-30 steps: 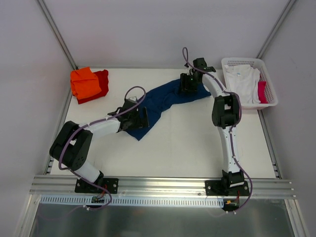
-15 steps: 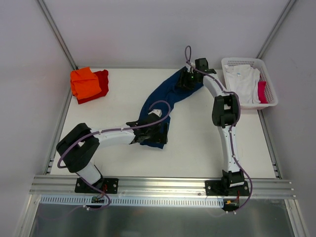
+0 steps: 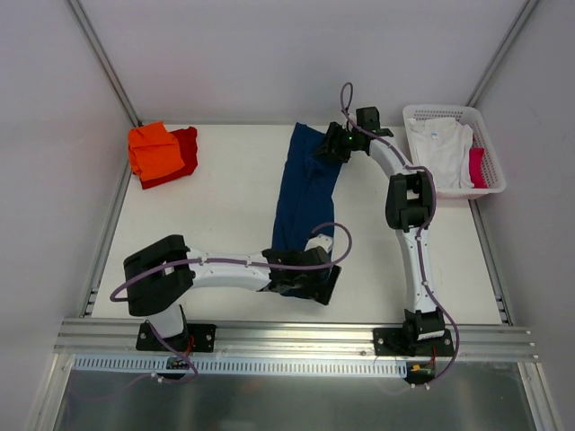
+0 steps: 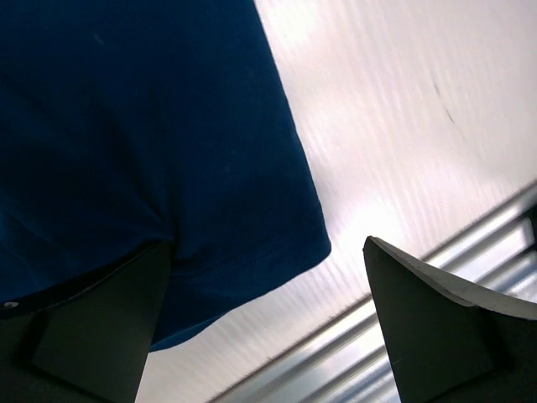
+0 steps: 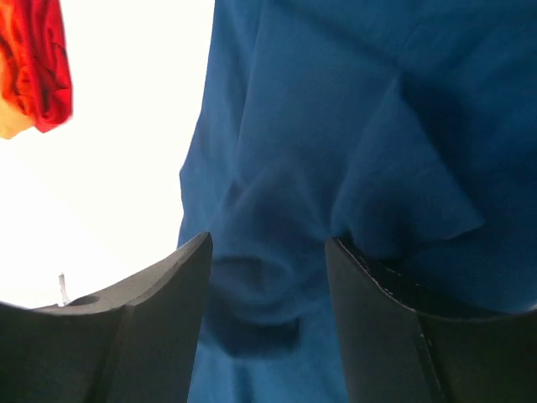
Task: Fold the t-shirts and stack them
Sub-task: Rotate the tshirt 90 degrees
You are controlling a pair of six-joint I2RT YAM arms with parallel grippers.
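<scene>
The navy t-shirt (image 3: 301,193) lies as a long narrow strip from the table's far edge toward the near edge. My left gripper (image 3: 310,285) is at its near end, jaws wide open. In the left wrist view a rounded corner of the navy cloth (image 4: 126,126) lies over the table between the fingers of the left gripper (image 4: 267,245). My right gripper (image 3: 331,145) hovers at the shirt's far end. In the right wrist view the right gripper (image 5: 268,242) stands open over wrinkled navy cloth (image 5: 352,126). A folded orange t-shirt (image 3: 154,148) rests on a red one (image 3: 186,144) at the far left.
A white lattice basket (image 3: 449,111) stands at the far right with a white t-shirt (image 3: 440,148) and a pink-red piece of cloth (image 3: 477,168) in it. The metal rail (image 3: 296,334) runs along the near edge, close to the left gripper. Grey walls enclose the table.
The left arm has swung toward the near edge and a little right, and the navy shirt's near end has come with it, stretching the shirt into a strip. The right gripper has shifted slightly left.
</scene>
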